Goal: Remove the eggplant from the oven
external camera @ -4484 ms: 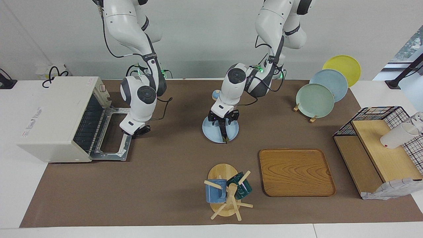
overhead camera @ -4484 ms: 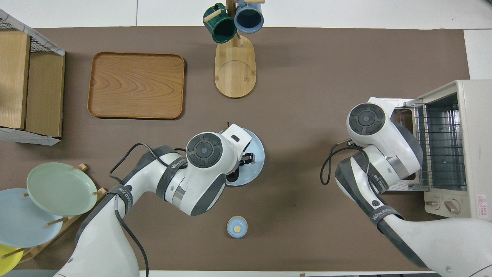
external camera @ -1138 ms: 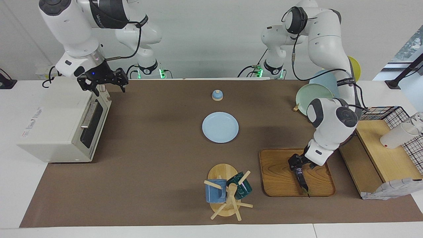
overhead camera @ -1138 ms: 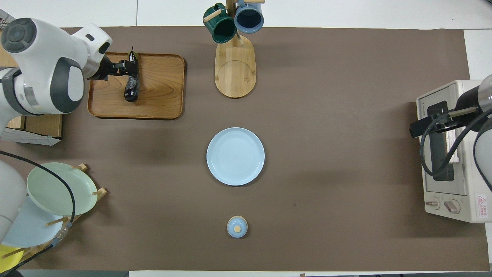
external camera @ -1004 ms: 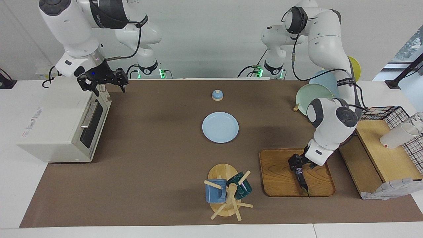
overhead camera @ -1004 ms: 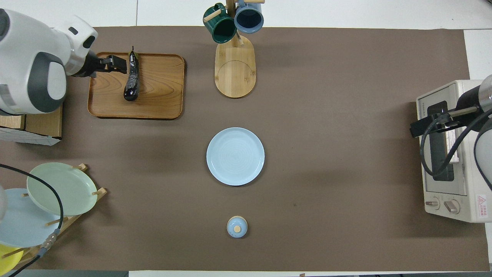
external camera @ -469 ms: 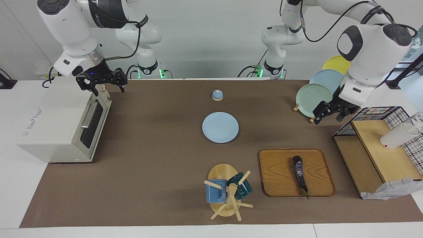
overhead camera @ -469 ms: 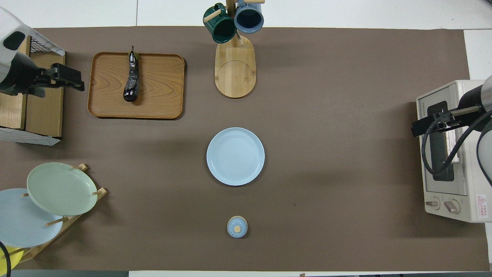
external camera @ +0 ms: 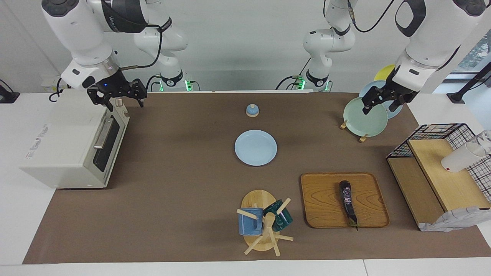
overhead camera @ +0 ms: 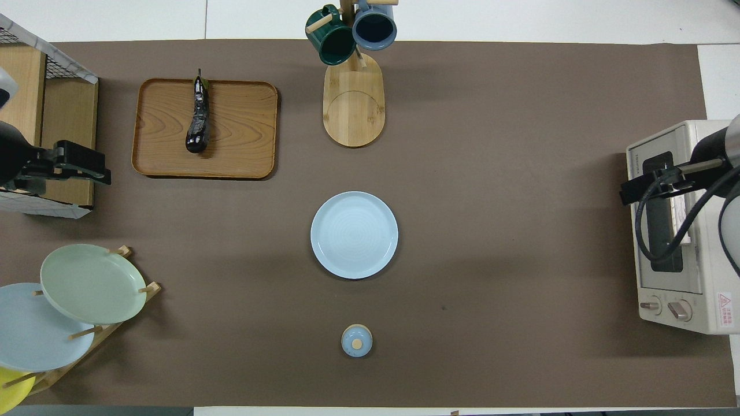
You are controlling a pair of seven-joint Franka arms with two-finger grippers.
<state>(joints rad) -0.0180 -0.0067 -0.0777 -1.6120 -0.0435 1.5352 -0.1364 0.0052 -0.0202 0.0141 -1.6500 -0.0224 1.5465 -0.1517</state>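
Eggplant lies free on wooden tray, oven door shut: job looks done. Left hand empty, apart, near wooden crate; right hand apart above oven.

- A robot lab staged as a mock kitchen.
- Two white robot arms stand bolted at one bench edge, cables trailing to a bare wall.
- A brown mat covers the bench.
- Kitchenware sits spaced apart: oven, plate rack, mug tree, wooden tray.
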